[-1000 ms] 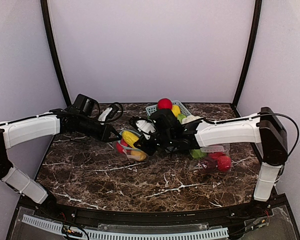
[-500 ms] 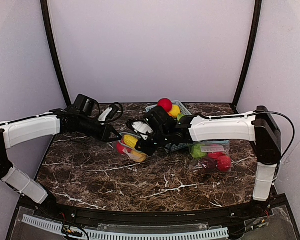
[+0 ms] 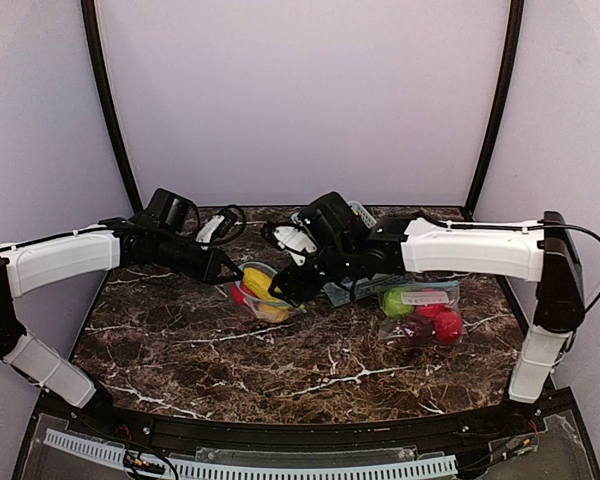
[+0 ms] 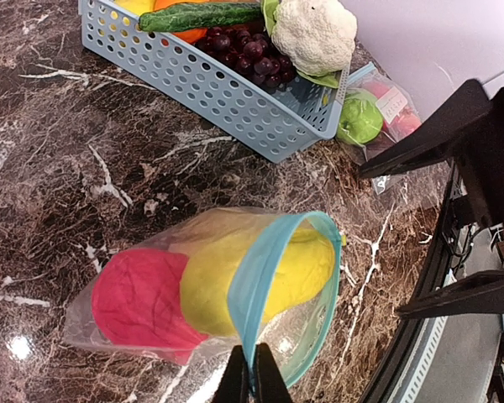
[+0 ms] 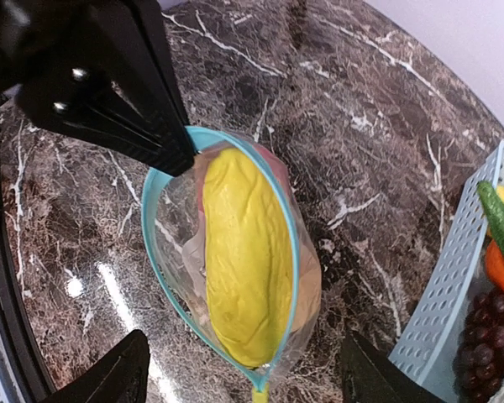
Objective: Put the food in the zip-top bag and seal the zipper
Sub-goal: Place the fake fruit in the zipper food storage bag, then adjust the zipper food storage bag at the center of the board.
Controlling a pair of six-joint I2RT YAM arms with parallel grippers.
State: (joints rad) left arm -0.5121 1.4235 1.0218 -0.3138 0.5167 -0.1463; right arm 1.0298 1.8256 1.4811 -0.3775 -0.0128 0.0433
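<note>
A clear zip-top bag with a teal zipper rim lies on the marble table, its mouth wide open. Inside it are a long yellow food and a pink-red one. My left gripper is shut on the rim, holding the mouth up; it shows as black fingers in the right wrist view. My right gripper is open just above the mouth with nothing between its fingers, one fingertip on either side of the bag's end.
A light-blue lattice basket behind the bag holds a cauliflower, dark grapes and a cucumber. A second zip-top bag with a green apple and red fruits lies to the right.
My right gripper has opened and drawn back and up from the bag's mouth, leaving the yellow food inside. The left gripper has kept its hold on the rim.
</note>
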